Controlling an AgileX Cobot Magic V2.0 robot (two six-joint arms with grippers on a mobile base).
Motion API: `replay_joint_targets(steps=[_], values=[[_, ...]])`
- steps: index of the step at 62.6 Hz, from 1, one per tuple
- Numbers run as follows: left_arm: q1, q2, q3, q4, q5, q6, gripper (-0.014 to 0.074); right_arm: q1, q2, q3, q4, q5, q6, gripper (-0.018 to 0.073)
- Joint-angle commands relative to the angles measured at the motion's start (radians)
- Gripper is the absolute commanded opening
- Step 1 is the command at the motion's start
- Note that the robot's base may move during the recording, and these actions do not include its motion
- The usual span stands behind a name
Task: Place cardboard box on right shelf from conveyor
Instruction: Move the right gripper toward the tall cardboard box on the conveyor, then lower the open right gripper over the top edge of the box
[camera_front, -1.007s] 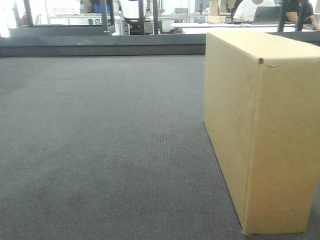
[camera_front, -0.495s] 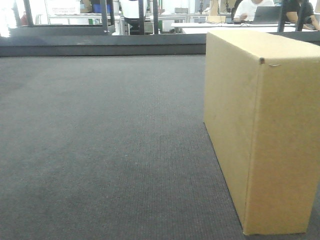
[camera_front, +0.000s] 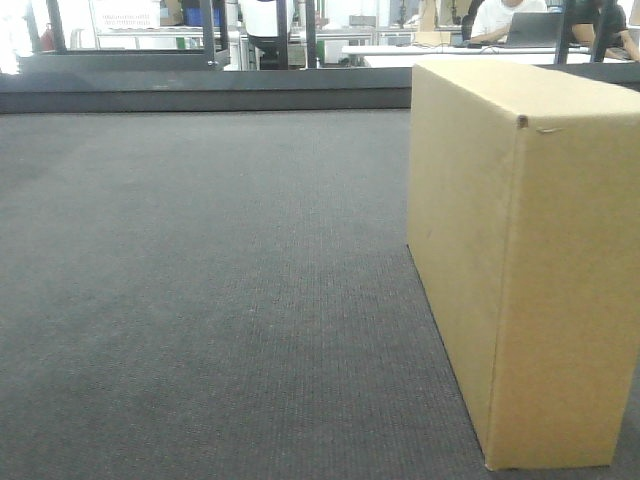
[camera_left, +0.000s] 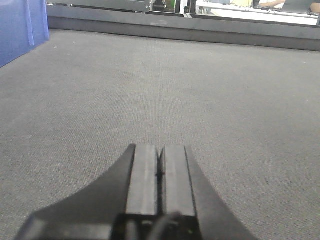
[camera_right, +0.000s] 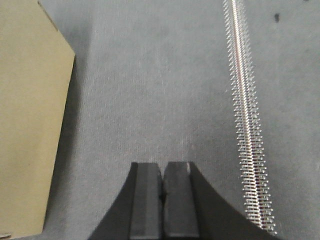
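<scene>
Nearest in each wrist view, a pair of dark fingers was seen pressed together with nothing between them: the left gripper (camera_left: 160, 150) was closed and empty over bare belt, and the right gripper (camera_right: 162, 167) was likewise closed and empty. Beneath both, the conveyor (camera_front: 200, 280) was spread as a flat grey woven surface, with its pale seam (camera_right: 247, 125) running just right of the right gripper.

The cardboard box (camera_front: 520, 260) was found standing upright on the belt, on the right of the front view, untouched by either arm. In the right wrist view it lay to the left of the fingers, near but apart, its long axis running roughly along the direction in which they pointed. No box was shown in the left wrist view, so the right arm was judged the nearer.

Farther off, a blue object (camera_left: 20, 25) and the belt's dark rim (camera_front: 200, 95) were seen. The right shelf was not in view.
</scene>
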Motion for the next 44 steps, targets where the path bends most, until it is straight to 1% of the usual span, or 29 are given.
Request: replay_joint_targets(steps=[1,3,4,9,11,14,18,25,31,44], values=[[-0.001,-0.010,-0.003,-0.005,-0.081,-0.005,-0.0119,0.030,0.068,-0.096,-0.046,0.010,0.050,0.0202],[-0.001,-0.010,-0.003,-0.005,-0.081,-0.005,-0.0119,0.043,0.090,-0.113,-0.061,0.024,0.070,0.0258],[-0.001,-0.010,-0.003,-0.005,-0.081,-0.005,-0.0119,0.054,0.103,-0.125,-0.071,0.033,0.082,0.0305],[-0.001,-0.010,-0.003,-0.005,-0.081,-0.005,-0.0119,0.100,0.141,-0.168,-0.093,0.063,0.132,0.0478],[-0.001,-0.010,-0.003,-0.005,-0.081,-0.005,-0.0119,0.123,0.157,-0.193,-0.093,0.080,0.154,0.0535],[-0.001,-0.010,-0.003,-0.005,-0.081,-0.005,-0.0119,0.150,0.181,-0.229,-0.092,0.105,0.175,0.0577],[-0.001,-0.010,-0.003,-0.005,-0.081,-0.005,-0.0119,0.194,0.218,-0.294,-0.092,0.156,0.217,0.0593],[-0.001,-0.010,-0.003,-0.005,-0.081,-0.005,-0.0119,0.240,0.300,-0.413,-0.092,0.242,0.292,0.0593],[-0.001,-0.010,-0.003,-0.005,-0.081,-0.005,-0.0119,0.274,0.390,-0.509,-0.096,0.297,0.296,0.0593],[-0.001,-0.010,-0.003,-0.005,-0.081,-0.005,-0.0119,0.352,0.523,-0.639,-0.104,0.324,0.298,0.0593]])
